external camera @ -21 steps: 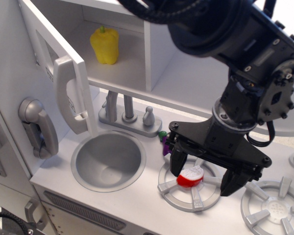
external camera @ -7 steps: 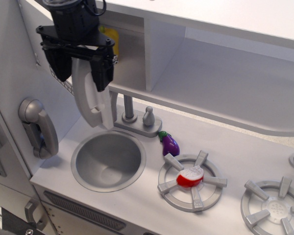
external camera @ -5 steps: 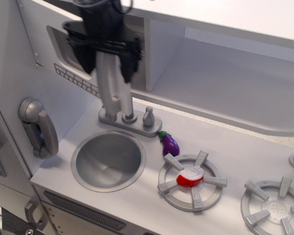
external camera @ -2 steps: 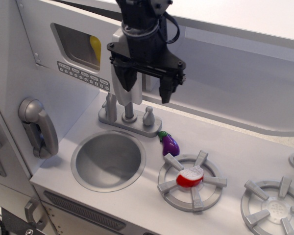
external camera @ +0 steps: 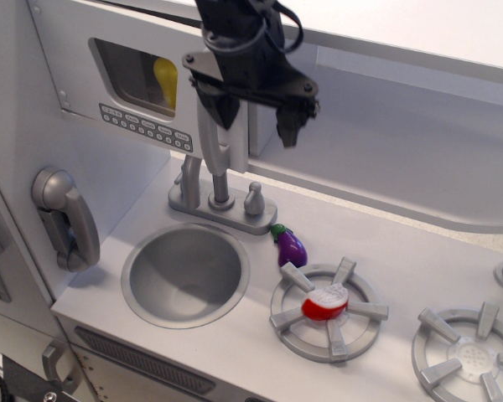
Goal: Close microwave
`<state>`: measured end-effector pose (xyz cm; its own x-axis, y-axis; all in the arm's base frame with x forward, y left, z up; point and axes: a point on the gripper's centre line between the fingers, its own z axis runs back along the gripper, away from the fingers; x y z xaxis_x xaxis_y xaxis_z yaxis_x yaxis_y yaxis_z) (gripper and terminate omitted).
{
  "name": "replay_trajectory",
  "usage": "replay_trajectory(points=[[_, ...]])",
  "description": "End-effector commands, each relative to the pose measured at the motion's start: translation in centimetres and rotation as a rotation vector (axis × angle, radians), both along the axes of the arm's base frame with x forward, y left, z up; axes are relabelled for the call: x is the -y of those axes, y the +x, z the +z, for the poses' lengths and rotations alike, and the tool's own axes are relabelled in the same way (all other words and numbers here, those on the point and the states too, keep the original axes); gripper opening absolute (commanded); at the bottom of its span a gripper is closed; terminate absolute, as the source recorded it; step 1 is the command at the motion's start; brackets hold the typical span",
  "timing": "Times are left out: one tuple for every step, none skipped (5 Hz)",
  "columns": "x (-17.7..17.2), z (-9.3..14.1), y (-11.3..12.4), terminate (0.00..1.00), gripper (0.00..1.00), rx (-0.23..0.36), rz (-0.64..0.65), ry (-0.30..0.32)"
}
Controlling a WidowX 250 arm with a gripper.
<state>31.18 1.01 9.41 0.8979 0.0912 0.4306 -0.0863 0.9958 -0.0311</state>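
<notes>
White toy kitchen, seen from above: counter (external camera: 235,352) with round grey sink (external camera: 184,275), faucet (external camera: 220,197) behind it, two grey burners at right. Microwave (external camera: 142,100) sits upper left; its door looks flush or nearly flush with the front, window showing a yellow pepper (external camera: 165,75) inside, button row below the window. Pale-grey handle (external camera: 212,146) runs vertically at the door's right edge. Black gripper (external camera: 253,113) hangs over that edge, fingers spread wide and pointing down: left finger (external camera: 220,105) in front of the handle's top, contact unclear, right finger (external camera: 287,124) in free air before the open shelf recess. Nothing gripped. Purple eggplant (external camera: 291,245) lies beside the near burner (external camera: 327,308), which carries a red-and-white toy (external camera: 324,302). Grey phone handset (external camera: 63,218) on left wall.
</notes>
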Motion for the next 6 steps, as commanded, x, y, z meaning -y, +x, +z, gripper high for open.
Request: replay_trajectory(points=[[-0.5,2.0,0.7,0.0,1.0,0.226,-0.023,-0.007],[-0.7,2.0,0.8,0.0,1.0,0.32,-0.046,0.038],[-1.1,1.9,1.5,0.0,1.0,0.389,-0.041,0.052],[-1.6,1.8,2.7,0.0,1.0,0.374,0.007,0.044],[-1.6,1.8,2.3,0.0,1.0,0.32,-0.008,0.038],[-0.5,2.0,0.0,0.0,1.0,0.229,-0.068,0.025]])
